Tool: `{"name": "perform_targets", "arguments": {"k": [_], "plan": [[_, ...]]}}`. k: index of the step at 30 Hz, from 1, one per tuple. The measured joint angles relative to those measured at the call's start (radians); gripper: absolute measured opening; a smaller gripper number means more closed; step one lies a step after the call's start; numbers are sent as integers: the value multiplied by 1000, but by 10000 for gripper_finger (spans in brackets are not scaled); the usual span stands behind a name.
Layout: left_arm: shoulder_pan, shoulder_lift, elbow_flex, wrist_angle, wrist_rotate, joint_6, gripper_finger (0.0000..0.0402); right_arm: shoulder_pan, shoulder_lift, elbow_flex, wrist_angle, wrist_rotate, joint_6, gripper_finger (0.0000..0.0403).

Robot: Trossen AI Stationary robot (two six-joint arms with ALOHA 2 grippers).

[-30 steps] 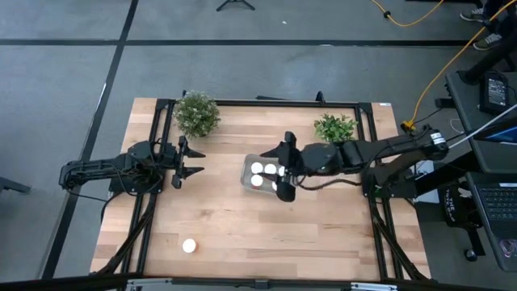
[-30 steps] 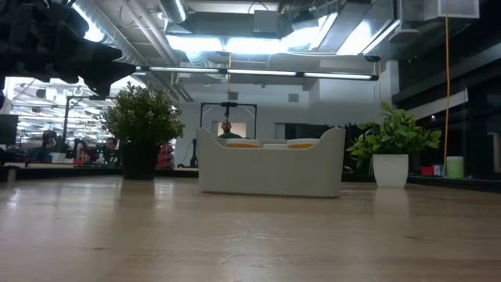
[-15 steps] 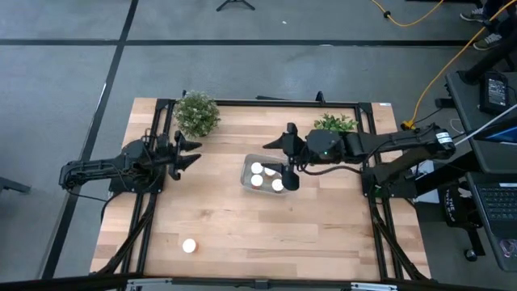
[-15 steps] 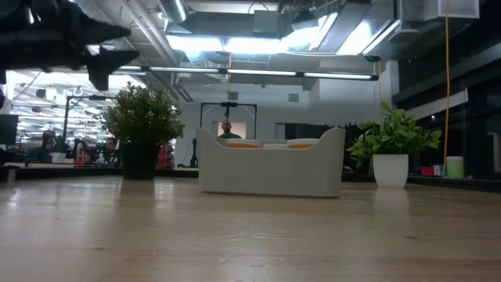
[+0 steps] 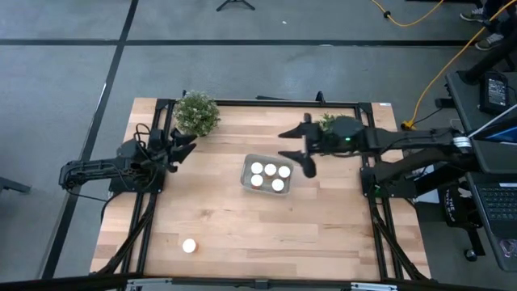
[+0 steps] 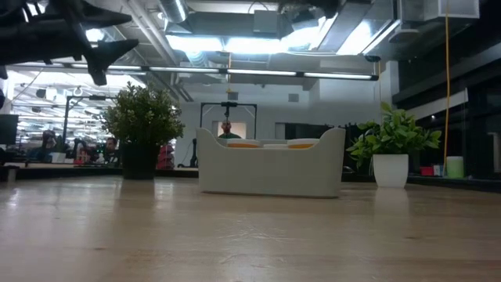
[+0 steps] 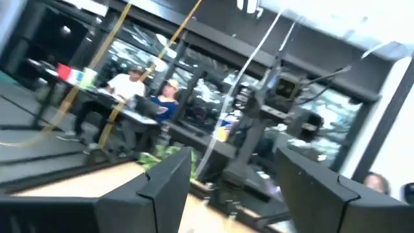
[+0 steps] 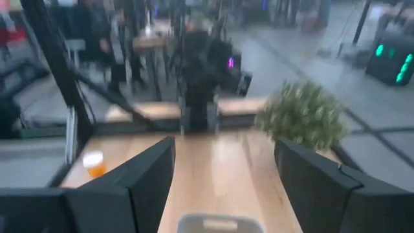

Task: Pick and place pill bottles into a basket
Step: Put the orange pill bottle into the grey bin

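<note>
Basket (image 5: 268,175) long axis runs left-right, holding five upright pill bottles (image 5: 270,176). Right pincer (image 5: 297,150) and left pincer (image 5: 181,145) wide, empty. High and right wrist views show sixth bottle (image 5: 189,246) near-left on bench (image 5: 242,226).

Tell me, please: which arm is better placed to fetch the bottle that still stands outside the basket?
Probably the left. The lone pill bottle stands at the table's near left corner, on the left gripper's side; the right gripper hangs open beyond the basket.

Pale planked wood table (image 5: 242,218); matt, seemingly plastic basket (image 6: 270,168).
</note>
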Motion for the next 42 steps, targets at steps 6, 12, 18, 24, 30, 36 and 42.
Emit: {"name": "perform_targets", "arguments": {"k": [6, 12, 18, 24, 30, 36, 42], "plan": [[0, -1, 0, 47, 22, -90, 217, -2, -137, -98, 23, 27, 5, 267], [3, -1, 0, 140, -16, -10, 220, -3, -165, -104, -15, 35, -20, 267], [4, 6, 35, 170, -110, -82, 221, -14, -156, -104, -18, 35, -68, 267], [0, 235, 361, -108, 56, -32, 221, -35, -157, -104, -37, 26, -79, 267], [0, 663, 825, -485, 232, 163, 221, -41, -156, -104, -58, 16, -80, 267], [-100, 958, 1239, -1170, 301, 262, 223, -41, -156, -104, -74, 16, -79, 267], [-292, 1052, 1305, -1569, 303, 145, 241, -41, -156, -104, -74, 16, -112, 267]]}}
